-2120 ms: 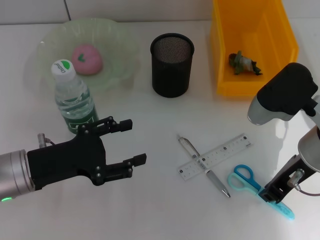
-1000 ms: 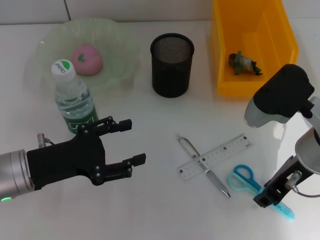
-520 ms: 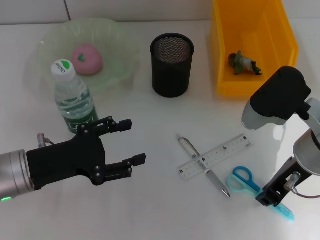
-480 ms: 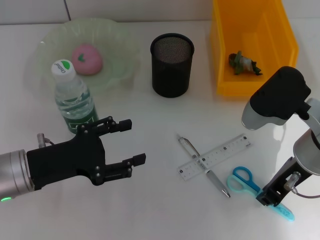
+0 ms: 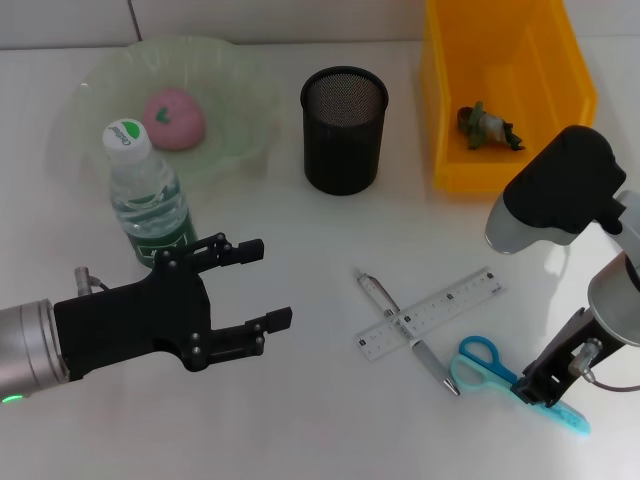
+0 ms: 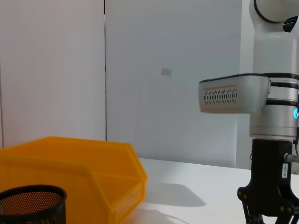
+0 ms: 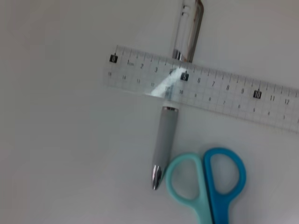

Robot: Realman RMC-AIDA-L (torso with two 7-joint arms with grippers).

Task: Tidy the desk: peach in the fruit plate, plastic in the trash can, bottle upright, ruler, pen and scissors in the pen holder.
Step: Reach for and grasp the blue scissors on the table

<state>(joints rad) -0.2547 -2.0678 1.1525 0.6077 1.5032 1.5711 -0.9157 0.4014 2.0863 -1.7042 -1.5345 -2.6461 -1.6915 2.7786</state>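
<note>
Two arms show over the white bench (image 5: 300, 420). My left gripper (image 5: 255, 285) hangs low just in front of the upright bottle (image 5: 148, 200), jaws apart and holding nothing. My right gripper (image 5: 545, 380) sits down over the blade end of the scissors (image 5: 490, 368); its jaws are nearly closed on them. The scissors lie flat, long axis slanting, loop handles towards the pen (image 5: 408, 332), one loop beside its tip. The pen runs slantwise under the clear ruler (image 5: 430, 312), which crosses it. The pen holder (image 5: 344, 128) stands behind them, the peach (image 5: 175, 118) in the fruit plate (image 5: 240, 90), plastic (image 5: 487, 127) in the yellow trash can (image 5: 500, 60).
</note>
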